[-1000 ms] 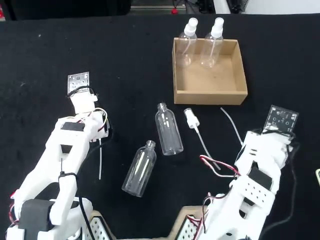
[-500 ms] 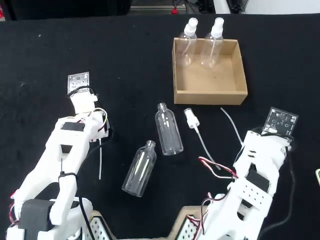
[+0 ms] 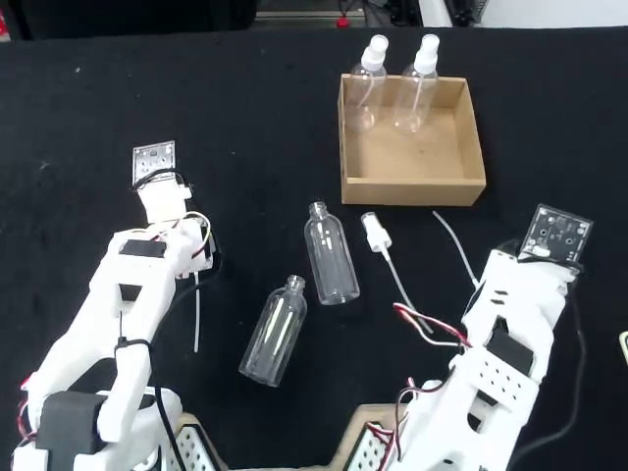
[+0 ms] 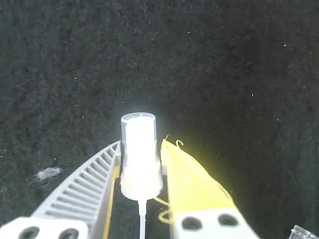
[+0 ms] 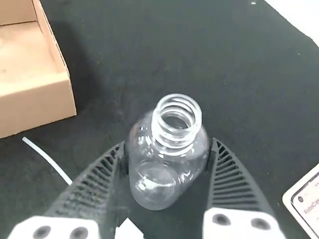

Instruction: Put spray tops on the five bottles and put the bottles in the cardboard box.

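Gripping a clear plastic bottle [image 5: 167, 169] round its shoulder, the right hand [image 5: 168, 147] has its two dark ridged fingers closed against the bottle's sides, with the open threaded neck standing just past the fingertips. The left hand [image 4: 141, 147], with one grey finger and one yellow, is pinched on a white spray top [image 4: 140, 164] that wears a clear cylindrical cap, and its thin tube runs back between the fingers. In the high view, a brown cardboard box [image 3: 412, 188] sits at the upper right on the black fuzzy tabletop [image 3: 245, 118]. Two capped bottles [image 3: 367, 93] stand upright against its far wall. Two uncapped bottles [image 3: 330, 257] lie on their sides at centre frame. A loose spray top [image 3: 375, 234] with a long tube lies just right of the upper one, in front of the box.
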